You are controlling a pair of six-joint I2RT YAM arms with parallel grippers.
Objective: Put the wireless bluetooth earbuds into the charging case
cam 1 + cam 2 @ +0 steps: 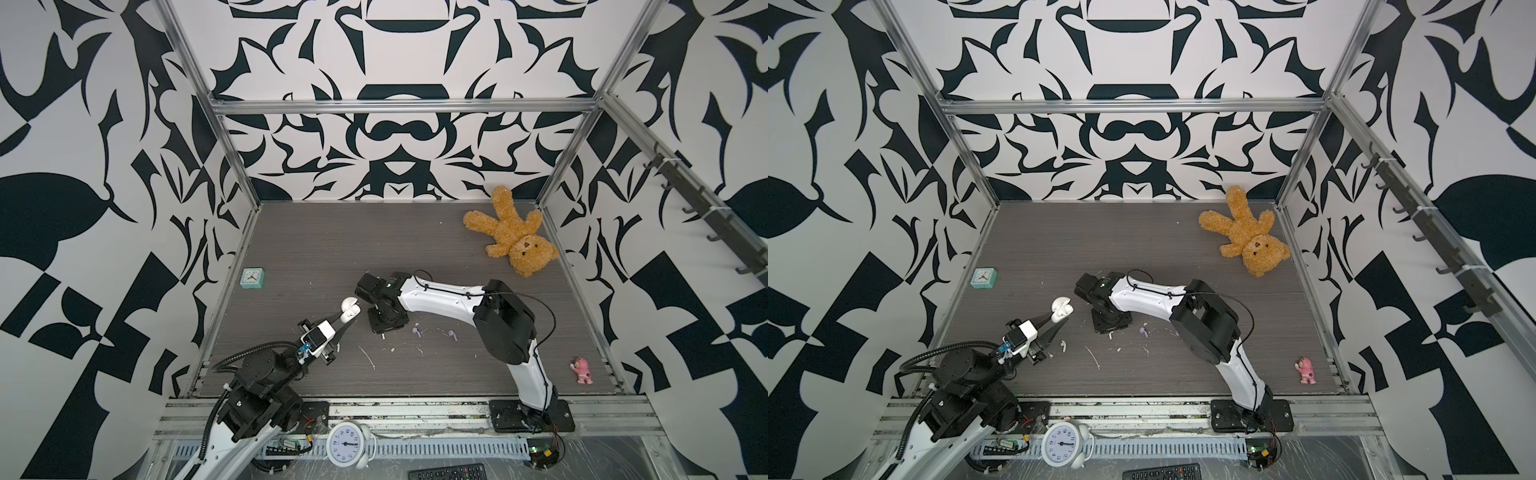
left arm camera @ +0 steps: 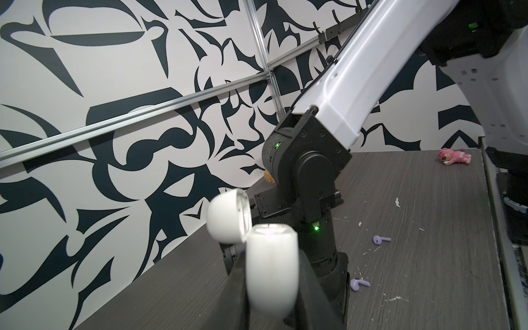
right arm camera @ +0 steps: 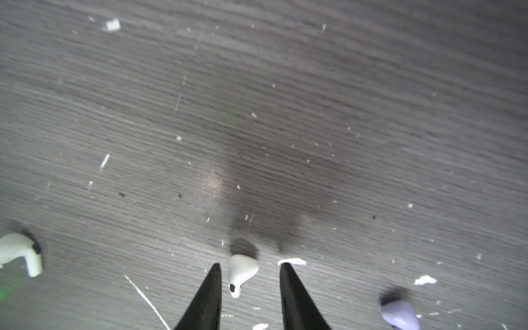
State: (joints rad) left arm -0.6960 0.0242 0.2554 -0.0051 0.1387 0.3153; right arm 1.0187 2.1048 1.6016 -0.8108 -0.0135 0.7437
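Mint clock [image 1: 253, 278] sits near the left edge of the table [image 1: 332, 241], well apart from everything else.

Left gripper [image 1: 345, 319] is clenched on the white charging case [image 2: 271, 257]. The case body is pinched between both black fingers, and the lid [image 2: 228, 217] is flipped open. The case is over the left half of the table, just beside the right arm's wrist in both top views. Its inside is blurred in the left wrist view, so I can't tell whether anything is seated in it.

Loose white earbud [image 1: 1062, 345] lies on the table just beside the left gripper, on the side toward the front edge. White alarm clock [image 1: 347, 442] stands on the rail beyond the front edge.

Right gripper [image 3: 251, 265] points straight down near the table's middle and is hidden under its own wrist in both top views. In the right wrist view its jaws are apart and not gripping. Another white earbud [image 3: 243, 271] lies flat on the table between the two fingertips — close to one finger, with a clear gap to the other. I can't tell if it touches the near one.

Purple earbud [image 1: 416, 331] and second purple earbud [image 1: 452, 334] lie on the table just right of that gripper, apart from each other, among white scraps [image 1: 368, 357].

Teddy bear [image 1: 515, 232] lies in the far right corner. Pink toy [image 1: 581, 369] sits near the right edge, toward the front.
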